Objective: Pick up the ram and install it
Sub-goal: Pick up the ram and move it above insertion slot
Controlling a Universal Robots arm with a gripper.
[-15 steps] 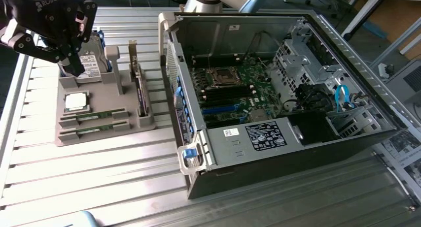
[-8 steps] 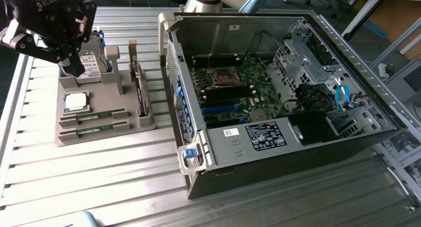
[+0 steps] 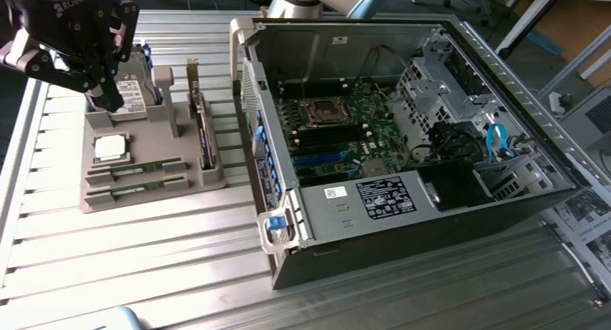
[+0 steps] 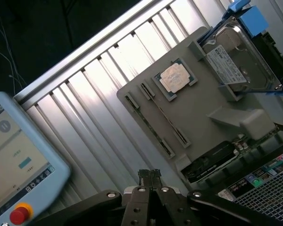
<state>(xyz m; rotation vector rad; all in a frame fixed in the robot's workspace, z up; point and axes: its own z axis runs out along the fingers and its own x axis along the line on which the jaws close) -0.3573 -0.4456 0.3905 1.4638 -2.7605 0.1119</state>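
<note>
Task not started as far as the pictures show. The hand (image 3: 107, 99) is empty, fingers pressed together; in the wrist view the hand (image 4: 151, 175) shows the two fingertips touching with nothing between them. It hangs above the far end of the gray parts holder (image 3: 143, 140), just beside the upright hard drive (image 3: 131, 94), not over the ram.

The ram (image 3: 134, 169) sits on edge in a slot of the holder, at the near end, just below the silver CPU chip (image 3: 110, 147). A second stick (image 3: 134, 189) lies parallel beside it in the next slot. In the wrist view the ram (image 4: 151, 127) reads as a thin line in its slot next to the CPU chip (image 4: 176, 77), apart from the hand. Neither stick is lifted or tilted.

The holder sits on the ribbed metal tabletop (image 3: 143, 258), on the exterior view's left of the open PC case (image 3: 286, 230). The motherboard (image 3: 334, 129) is exposed inside; the memory slots (image 3: 330, 140) near the CPU socket look unfilled, but hard to be sure. A teach pendant (image 4: 19, 165) shows at the tabletop edge.

Done: nothing visible. Left: the grasp, the lift, the carry to the case and the seating.
</note>
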